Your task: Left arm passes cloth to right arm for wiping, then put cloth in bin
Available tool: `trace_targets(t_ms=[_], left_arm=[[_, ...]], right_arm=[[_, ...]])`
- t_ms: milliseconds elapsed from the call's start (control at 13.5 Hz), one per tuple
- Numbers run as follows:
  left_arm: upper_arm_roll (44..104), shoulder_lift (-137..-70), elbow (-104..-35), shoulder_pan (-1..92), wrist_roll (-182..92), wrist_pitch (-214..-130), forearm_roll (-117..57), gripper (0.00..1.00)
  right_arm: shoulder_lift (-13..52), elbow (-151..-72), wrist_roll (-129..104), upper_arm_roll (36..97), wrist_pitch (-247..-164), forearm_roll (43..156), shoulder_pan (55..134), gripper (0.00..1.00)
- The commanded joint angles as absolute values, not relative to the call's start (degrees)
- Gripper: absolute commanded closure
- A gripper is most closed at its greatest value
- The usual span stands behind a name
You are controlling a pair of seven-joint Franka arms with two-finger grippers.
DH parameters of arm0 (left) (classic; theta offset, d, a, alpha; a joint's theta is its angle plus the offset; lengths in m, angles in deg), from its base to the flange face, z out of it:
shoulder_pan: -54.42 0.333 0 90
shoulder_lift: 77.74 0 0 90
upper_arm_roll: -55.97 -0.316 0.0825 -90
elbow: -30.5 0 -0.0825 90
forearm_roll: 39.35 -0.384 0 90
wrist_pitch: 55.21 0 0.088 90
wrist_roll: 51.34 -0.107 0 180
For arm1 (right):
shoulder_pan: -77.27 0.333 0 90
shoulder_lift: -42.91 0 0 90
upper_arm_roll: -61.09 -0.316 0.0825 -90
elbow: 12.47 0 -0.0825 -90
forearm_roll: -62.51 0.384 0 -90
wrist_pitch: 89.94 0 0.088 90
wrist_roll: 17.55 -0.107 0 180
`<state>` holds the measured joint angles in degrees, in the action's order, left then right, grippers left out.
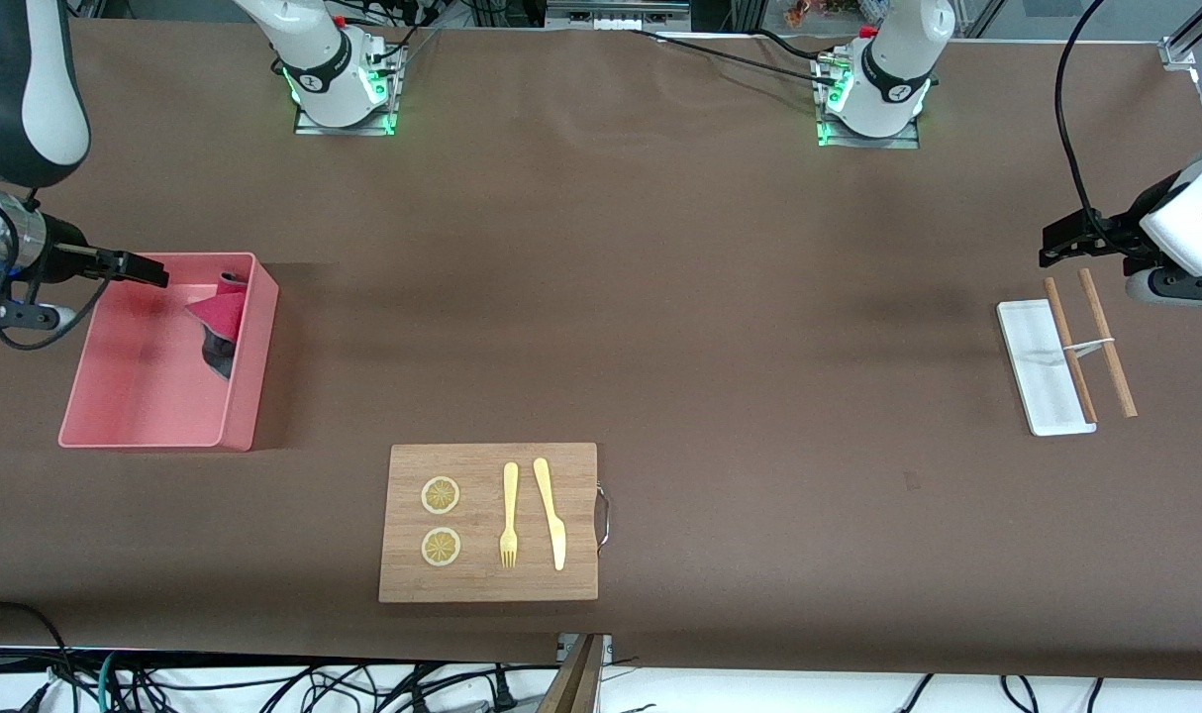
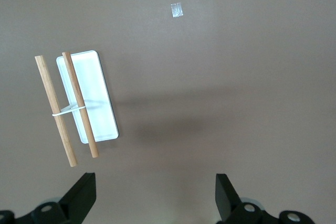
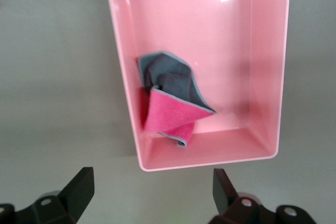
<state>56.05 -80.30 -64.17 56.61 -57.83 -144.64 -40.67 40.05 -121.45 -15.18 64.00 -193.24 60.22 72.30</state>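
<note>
The pink bin (image 1: 136, 396) stands at the right arm's end of the table. In it lies the cloth (image 1: 220, 312), crumpled against the wall that faces the table's middle, showing both its crimson-pink and its dark grey face. The right wrist view shows the cloth (image 3: 173, 103) folded in a corner of the bin (image 3: 226, 51). My right gripper (image 1: 153, 270) hangs open over the bin's rim, and its fingers (image 3: 79, 187) hold nothing. At the other end of the table the left arm waits above the tabletop, with my left gripper (image 1: 1053, 246) open and empty (image 2: 155, 195).
A wooden board (image 1: 489, 522) near the front edge carries a fork, a knife and two lemon slices. A white tray (image 1: 1042, 366) with two banded wooden sticks (image 1: 1106, 342) lies below the left gripper. It shows in the left wrist view as the tray (image 2: 97, 93).
</note>
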Motion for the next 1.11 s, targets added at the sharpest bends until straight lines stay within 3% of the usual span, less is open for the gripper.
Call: trace_targets(t_ms=[0, 222, 370, 665, 1035], left_arm=[[57.01, -79.58, -63.8, 56.18, -54.6, -143.1, -40.05, 0.0], [59.74, -79.76, -64.16, 56.18, -51.17, -143.1, -40.66, 0.0], [60.27, -79.67, -64.07, 56.18, -50.98, -142.75, -40.67, 0.0], [60.71, -79.58, -63.89, 56.18, -50.81, -143.02, -40.41, 0.0], [60.71, -79.49, -63.98, 56.18, -50.9, -143.02, -40.05, 0.0]], right_arm=[[46.49, -122.24, -16.22, 59.61, -191.81, 61.11, 72.09, 0.0], [50.72, -120.32, -17.45, 55.31, -187.87, 61.19, 72.87, 0.0], [50.56, -114.97, -19.21, 53.97, -183.92, 61.37, 75.24, 0.0], [47.4, -110.38, -19.13, 54.23, -182.58, 61.28, 76.75, 0.0], [46.25, -110.46, -18.51, 56.16, -182.32, 63.99, 76.66, 0.0]])
